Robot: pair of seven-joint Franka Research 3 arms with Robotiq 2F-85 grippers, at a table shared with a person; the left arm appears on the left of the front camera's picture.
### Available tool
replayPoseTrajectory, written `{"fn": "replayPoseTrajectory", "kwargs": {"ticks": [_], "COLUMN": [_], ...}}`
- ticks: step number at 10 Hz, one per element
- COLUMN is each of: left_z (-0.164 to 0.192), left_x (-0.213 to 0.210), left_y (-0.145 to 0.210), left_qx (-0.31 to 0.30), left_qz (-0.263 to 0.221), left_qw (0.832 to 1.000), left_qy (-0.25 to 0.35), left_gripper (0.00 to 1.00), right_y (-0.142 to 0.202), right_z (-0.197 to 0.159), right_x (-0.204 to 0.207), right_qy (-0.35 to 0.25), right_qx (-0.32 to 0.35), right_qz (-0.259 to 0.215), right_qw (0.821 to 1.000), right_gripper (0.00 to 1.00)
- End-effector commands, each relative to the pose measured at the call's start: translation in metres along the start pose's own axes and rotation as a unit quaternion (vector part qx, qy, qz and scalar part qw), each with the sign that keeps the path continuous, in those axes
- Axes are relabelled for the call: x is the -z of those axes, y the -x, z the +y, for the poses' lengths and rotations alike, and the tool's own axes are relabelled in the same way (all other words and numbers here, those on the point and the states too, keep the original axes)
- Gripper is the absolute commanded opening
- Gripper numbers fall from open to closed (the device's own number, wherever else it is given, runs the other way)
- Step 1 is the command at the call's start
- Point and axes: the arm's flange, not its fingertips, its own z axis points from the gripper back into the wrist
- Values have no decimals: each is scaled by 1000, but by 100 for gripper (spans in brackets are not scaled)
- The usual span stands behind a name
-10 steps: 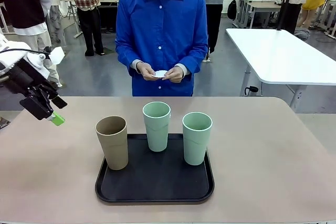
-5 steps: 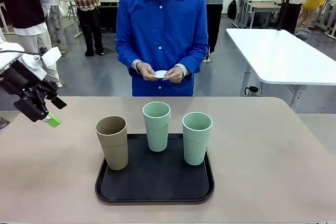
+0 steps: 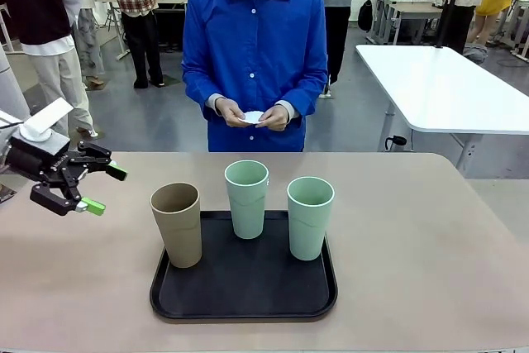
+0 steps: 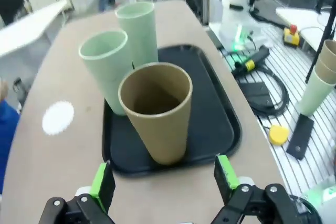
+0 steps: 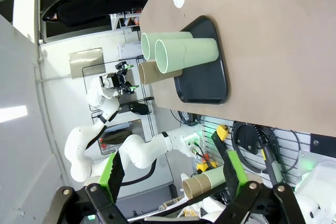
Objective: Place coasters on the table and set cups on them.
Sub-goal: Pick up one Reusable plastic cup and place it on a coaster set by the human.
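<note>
While the person (image 3: 254,47) across from us holds a coaster (image 3: 253,116), the tan table (image 3: 430,237) bears a black tray (image 3: 244,297); a white table (image 3: 446,88) stands behind. On the tray stand a tan cup (image 3: 177,225) and two mint cups (image 3: 247,199) (image 3: 310,217), seemingly empty. From our left wrist, another coaster (image 4: 58,117) lies on the table beside the tray. Our left gripper (image 3: 103,190) hovers left of the tan cup, fingers spread; our right gripper (image 5: 172,174) is spread too.

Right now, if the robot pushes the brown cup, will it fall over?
Probably, if pushed up high: the brown cup is tall, its base narrower than its mouth, and it stands near the rim of the black tray. It looks empty inside, so it is likely light. Its matte wall should not be too slippery.
</note>
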Motion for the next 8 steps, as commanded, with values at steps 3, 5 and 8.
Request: {"fn": "replayPoseTrajectory", "kwargs": {"ticks": [3, 5, 8], "left_z": [3, -3, -2], "left_x": [8, 11, 10], "left_y": [38, 34, 44], "left_qx": [-74, -92, -91], "left_qz": [-71, -79, -69], "left_qw": [994, 992, 993], "left_qy": [-22, -24, -13], "left_gripper": [100, 100, 100], "right_y": [-1, -1, -1], "right_z": [0, 0, 0], "right_x": [0, 0, 0], "right_qy": [-11, -11, -11], "right_qx": [-1, -1, -1], "right_qz": [2, 2, 2], "right_qw": [1000, 1000, 1000], "right_gripper": [100, 100, 100]}}
